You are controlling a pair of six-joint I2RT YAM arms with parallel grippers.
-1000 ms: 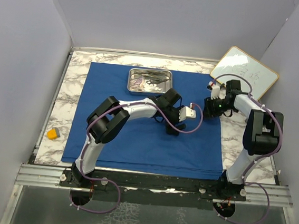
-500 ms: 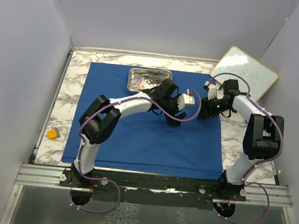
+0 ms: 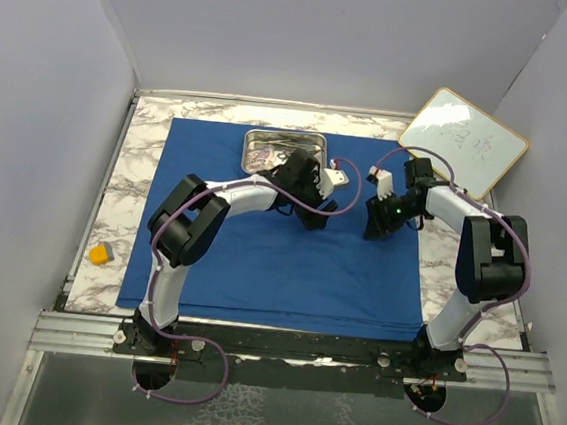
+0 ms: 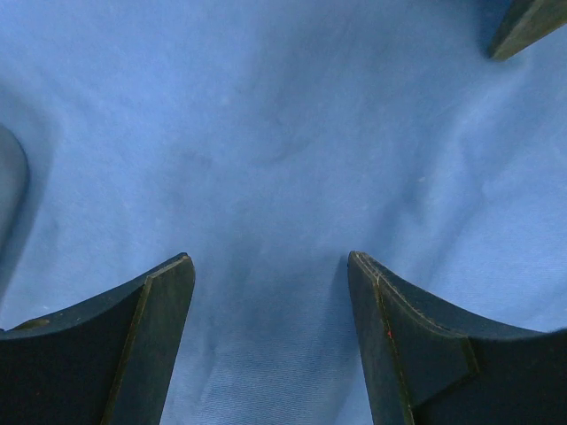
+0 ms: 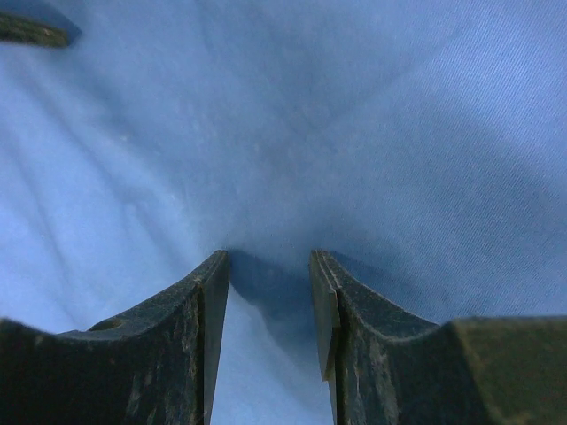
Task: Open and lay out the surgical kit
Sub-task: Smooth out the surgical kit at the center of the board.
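The royal-blue cloth wrap (image 3: 258,270), finely woven and faintly creased, lies spread directly beneath both pincers. The shallow, shiny rectangular steel tray (image 3: 287,134) sits on it just beyond the left gripper (image 4: 270,261), whose jaws gape wide and empty. The right gripper (image 5: 268,257) is narrowly parted and holds nothing.

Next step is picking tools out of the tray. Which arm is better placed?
Left, probably. The left gripper hangs wide open over the cloth, just in front of the tray, by its near right corner. The right gripper sits further right, away from the tray, jaws narrower.
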